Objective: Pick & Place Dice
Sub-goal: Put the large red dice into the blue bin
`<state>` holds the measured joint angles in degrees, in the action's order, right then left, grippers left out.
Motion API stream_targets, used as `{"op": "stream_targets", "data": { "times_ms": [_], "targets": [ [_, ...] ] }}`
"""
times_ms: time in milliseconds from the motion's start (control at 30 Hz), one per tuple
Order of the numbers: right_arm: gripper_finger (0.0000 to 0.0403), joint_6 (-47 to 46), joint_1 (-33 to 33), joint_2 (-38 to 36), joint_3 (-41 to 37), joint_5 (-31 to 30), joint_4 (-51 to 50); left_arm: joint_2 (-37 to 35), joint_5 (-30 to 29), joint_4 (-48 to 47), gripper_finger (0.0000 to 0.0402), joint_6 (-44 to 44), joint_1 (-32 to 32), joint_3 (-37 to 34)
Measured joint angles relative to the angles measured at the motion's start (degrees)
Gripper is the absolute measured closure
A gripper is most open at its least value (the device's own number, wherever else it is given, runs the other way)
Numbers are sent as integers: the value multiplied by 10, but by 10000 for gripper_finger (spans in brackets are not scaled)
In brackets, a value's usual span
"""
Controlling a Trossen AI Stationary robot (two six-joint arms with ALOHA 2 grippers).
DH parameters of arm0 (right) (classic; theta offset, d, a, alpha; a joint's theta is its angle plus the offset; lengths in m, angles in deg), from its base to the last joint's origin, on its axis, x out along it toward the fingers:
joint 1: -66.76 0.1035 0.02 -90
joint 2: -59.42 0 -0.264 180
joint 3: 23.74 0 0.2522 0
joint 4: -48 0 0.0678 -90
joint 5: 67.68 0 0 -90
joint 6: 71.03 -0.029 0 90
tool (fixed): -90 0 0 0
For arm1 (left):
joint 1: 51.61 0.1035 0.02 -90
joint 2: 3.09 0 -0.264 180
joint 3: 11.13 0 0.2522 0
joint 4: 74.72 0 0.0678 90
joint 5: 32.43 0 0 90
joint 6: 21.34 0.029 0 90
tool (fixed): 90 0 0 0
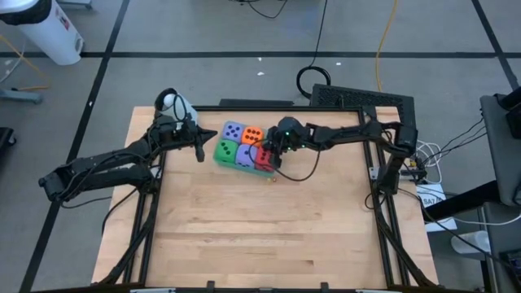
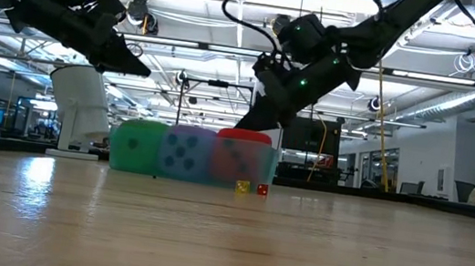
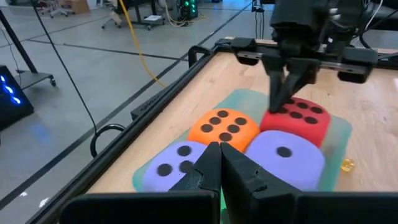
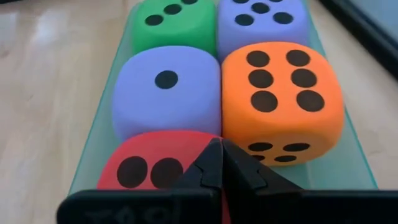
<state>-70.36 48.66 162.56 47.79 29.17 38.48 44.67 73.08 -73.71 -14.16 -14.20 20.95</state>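
Note:
Five soft dice sit packed in a shallow teal tray (image 4: 93,146) at the table's far middle: a green die (image 1: 225,150), two purple dice (image 1: 234,130) (image 1: 245,155), an orange die (image 1: 253,134) and a red die (image 1: 264,159). My right gripper (image 4: 217,155) is shut and slants down over the red die (image 3: 305,115), its tips at the die's top face. My left gripper (image 3: 219,158) is shut and hovers in the air left of the tray, above the near purple die (image 3: 171,165) in its own view, touching nothing. My right gripper comes slanting down from the table's right with its fingers shut. Its fingertips (image 3: 278,104) stand at the edge of the red die's top face (image 3: 292,112). I cannot tell whether they touch it. The die rests in the tray.
Two tiny dice, one yellow (image 2: 241,187) and one red (image 2: 261,189), lie on the wood just in front of the tray. A white object (image 1: 175,104) stands at the far left corner. The wooden table (image 1: 260,236) spreads wide toward the near edge.

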Motion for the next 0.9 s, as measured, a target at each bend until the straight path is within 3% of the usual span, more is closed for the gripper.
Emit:
{"op": "stream_targets", "data": {
  "times_ms": [133, 267, 400, 733, 900],
  "targets": [
    [403, 0, 23, 0, 0, 0, -4, 0, 0, -3, 396, 6, 0, 0],
    [403, -2, 45, 0, -1, -63, 0, 8, -5, -53, 396, 61, 0, 0],
    [403, -34, 43, -18, -1, -83, -51, 33, -52, -93, 396, 93, 0, 0],
    [403, -44, 35, -43, -4, -169, -64, 105, -63, -31, 396, 97, 0, 0],
    [403, 5, 31, -42, -15, -172, -63, 129, -26, 14, 396, 97, 0, 0]
  ]
}}
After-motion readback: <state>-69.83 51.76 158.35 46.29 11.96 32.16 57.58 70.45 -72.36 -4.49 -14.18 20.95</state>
